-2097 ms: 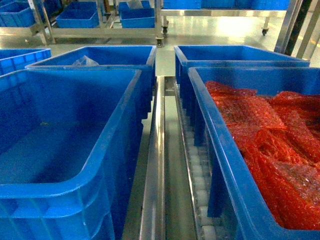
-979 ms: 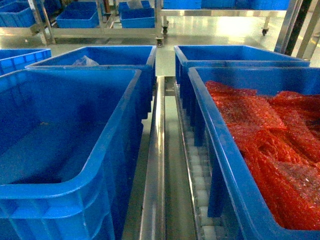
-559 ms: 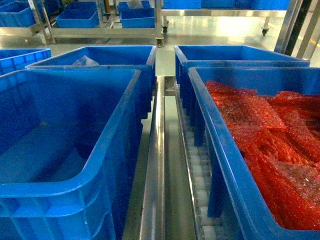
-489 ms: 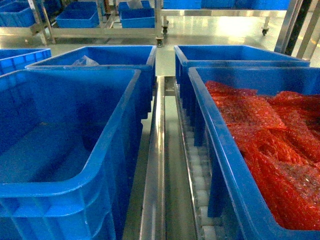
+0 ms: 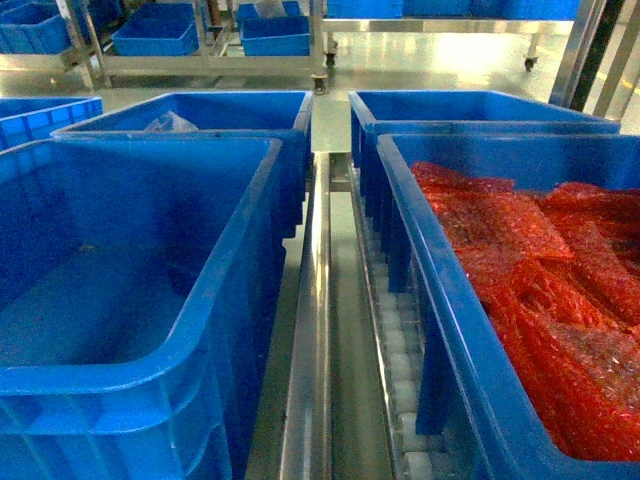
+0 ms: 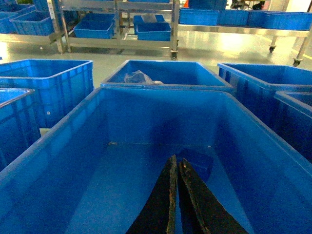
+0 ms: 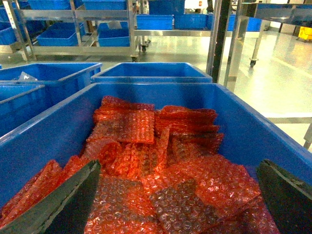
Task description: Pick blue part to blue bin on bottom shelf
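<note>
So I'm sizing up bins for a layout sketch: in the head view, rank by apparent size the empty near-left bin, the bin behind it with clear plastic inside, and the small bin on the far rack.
1. Empty near-left bin, largest, though closest.
2. Bin with clear plastic.
3. Far rack bin, smallest, though farthest; true sizes unsure.

Bright, even overhead light; glare whitens the glossy pale floor (image 5: 430, 55). Soft, grainy focus. Shadow pools inside the deep blue plastic bin (image 6: 146, 146).

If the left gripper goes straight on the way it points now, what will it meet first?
Probably the far wall of the empty blue bin. The left gripper, its fingers together, points forward, almost level, over that bin; depth is hard to judge, so it might clear the far wall instead.
</note>
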### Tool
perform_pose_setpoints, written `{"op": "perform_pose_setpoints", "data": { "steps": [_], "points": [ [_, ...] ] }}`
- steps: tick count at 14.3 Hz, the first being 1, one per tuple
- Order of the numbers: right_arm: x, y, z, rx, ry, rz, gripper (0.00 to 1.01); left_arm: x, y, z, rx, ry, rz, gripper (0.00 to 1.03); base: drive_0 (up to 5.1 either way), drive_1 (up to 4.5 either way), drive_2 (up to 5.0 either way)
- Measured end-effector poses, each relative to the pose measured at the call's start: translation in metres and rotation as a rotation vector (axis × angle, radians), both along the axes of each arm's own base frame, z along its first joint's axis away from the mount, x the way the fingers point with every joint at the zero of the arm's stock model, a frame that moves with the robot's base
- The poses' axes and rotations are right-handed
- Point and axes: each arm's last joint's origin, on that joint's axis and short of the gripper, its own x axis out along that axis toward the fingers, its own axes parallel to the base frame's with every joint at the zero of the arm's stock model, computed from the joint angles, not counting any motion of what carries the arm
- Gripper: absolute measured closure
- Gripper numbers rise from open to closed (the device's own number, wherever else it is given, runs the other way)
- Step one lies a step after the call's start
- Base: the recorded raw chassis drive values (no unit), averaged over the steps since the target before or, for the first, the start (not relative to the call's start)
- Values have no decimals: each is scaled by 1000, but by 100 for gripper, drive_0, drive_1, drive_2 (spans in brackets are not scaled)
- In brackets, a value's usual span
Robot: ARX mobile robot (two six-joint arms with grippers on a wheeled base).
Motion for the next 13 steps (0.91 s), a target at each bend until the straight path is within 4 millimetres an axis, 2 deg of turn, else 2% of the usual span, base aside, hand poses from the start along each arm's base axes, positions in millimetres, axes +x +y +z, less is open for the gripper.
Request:
{"op": "perform_pose_setpoints", "data": {
  "steps": [3, 6, 13],
  "points": [
    [0, 0, 0, 0, 0, 0, 3, -10, 15, -6, 0, -3, 5, 101, 0, 0, 0],
    [0, 0, 0, 0, 0, 0, 3, -16, 14, -13, 1, -14, -7, 101, 0, 0, 0],
    [0, 0, 0, 0, 0, 0, 3, -28, 14, -12, 1, -22, -7, 101, 0, 0, 0]
  ]
}}
